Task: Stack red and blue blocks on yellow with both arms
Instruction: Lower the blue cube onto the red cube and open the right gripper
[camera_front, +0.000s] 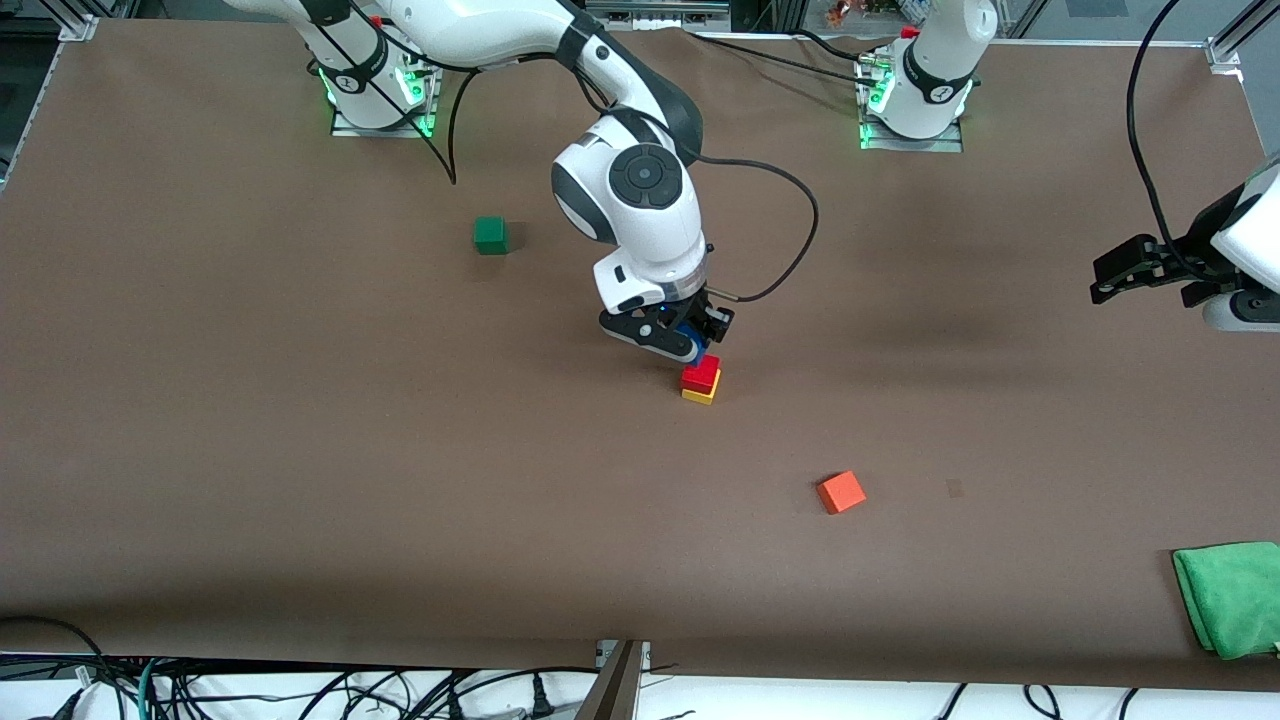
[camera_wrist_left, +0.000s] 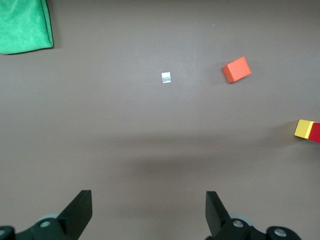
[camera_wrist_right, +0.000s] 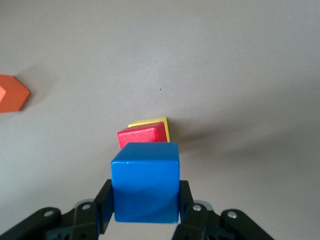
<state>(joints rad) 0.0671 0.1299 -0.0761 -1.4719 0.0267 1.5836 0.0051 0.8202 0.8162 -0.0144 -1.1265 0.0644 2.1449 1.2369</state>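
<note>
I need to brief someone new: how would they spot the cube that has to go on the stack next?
Find the right arm reaching to mid-table; its right gripper is shut on the blue cube just above a two-cube stack, red cube on yellow cube. It is the only blue one and the only cube off the table; the orange cube and green cube lie apart.

Right pincer (camera_wrist_right: 145, 212) grips the blue block (camera_wrist_right: 145, 182) over the red block (camera_wrist_right: 142, 136), which sits on the yellow cube (camera_wrist_right: 161, 123); orange cube (camera_wrist_right: 11, 93) lies well apart.
</note>
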